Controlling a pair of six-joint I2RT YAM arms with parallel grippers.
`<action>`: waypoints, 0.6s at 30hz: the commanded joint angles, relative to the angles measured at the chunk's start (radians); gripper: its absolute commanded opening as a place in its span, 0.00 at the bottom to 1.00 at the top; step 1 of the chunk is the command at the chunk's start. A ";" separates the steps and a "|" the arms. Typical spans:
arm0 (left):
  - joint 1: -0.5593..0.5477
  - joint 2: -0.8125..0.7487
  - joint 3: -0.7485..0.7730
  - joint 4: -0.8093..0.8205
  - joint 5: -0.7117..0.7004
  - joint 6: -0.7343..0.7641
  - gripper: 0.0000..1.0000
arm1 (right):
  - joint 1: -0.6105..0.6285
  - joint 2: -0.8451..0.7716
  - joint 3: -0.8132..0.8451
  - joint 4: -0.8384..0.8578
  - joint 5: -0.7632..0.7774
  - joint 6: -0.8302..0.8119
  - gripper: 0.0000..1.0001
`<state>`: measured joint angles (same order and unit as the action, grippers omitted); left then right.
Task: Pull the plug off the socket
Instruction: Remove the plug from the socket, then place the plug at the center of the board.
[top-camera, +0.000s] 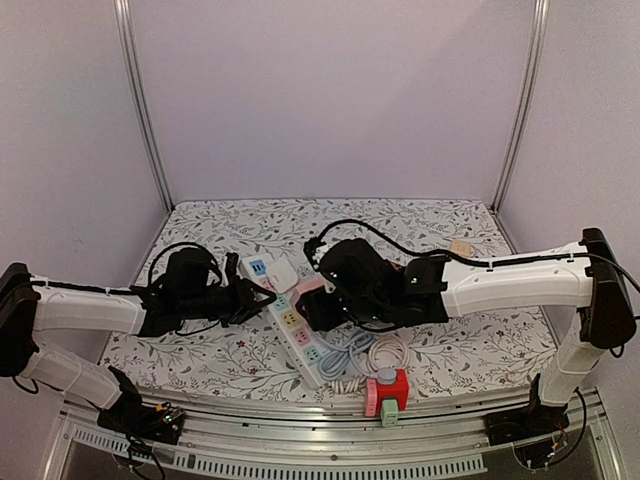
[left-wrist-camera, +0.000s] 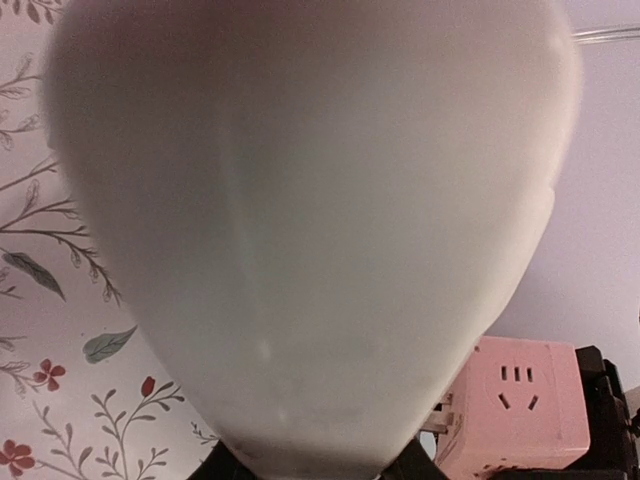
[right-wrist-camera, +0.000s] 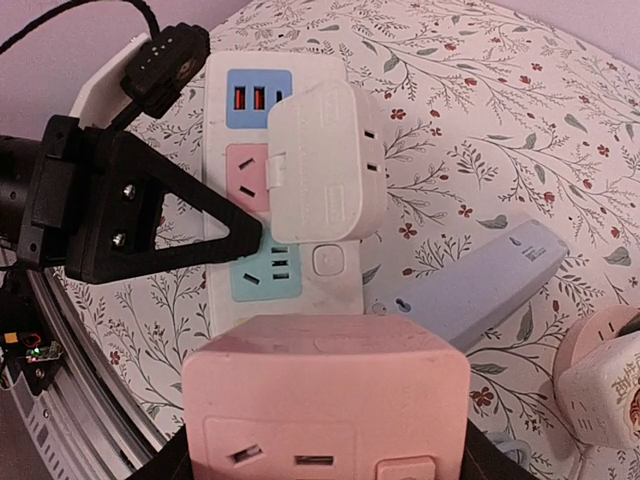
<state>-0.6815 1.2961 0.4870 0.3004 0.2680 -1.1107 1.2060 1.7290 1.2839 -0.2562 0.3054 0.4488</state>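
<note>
A floral-print worktop cloth spreads across a booth with plain white walls, framed by two aluminium uprights. At the near edge, just behind a metal rail, stands a red cube socket, a pink face on its left and a green block at its foot. A coil of white cable lies just behind it. A pale blue-grey power strip lies flat on the cloth, with a cream printed adapter nearby. A small tan item sits at the far right.
</note>
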 joint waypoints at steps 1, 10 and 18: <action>0.005 -0.030 -0.008 0.020 0.004 0.048 0.00 | -0.001 -0.077 0.028 -0.015 0.042 -0.004 0.24; 0.041 -0.145 -0.028 -0.019 -0.007 0.110 0.00 | -0.178 -0.343 -0.131 -0.243 0.184 0.077 0.27; 0.082 -0.201 -0.034 -0.070 -0.004 0.134 0.00 | -0.531 -0.394 -0.248 -0.439 0.030 0.144 0.26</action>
<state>-0.6220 1.1385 0.4583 0.2100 0.2535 -1.0039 0.7731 1.3209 1.0832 -0.5621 0.3973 0.5476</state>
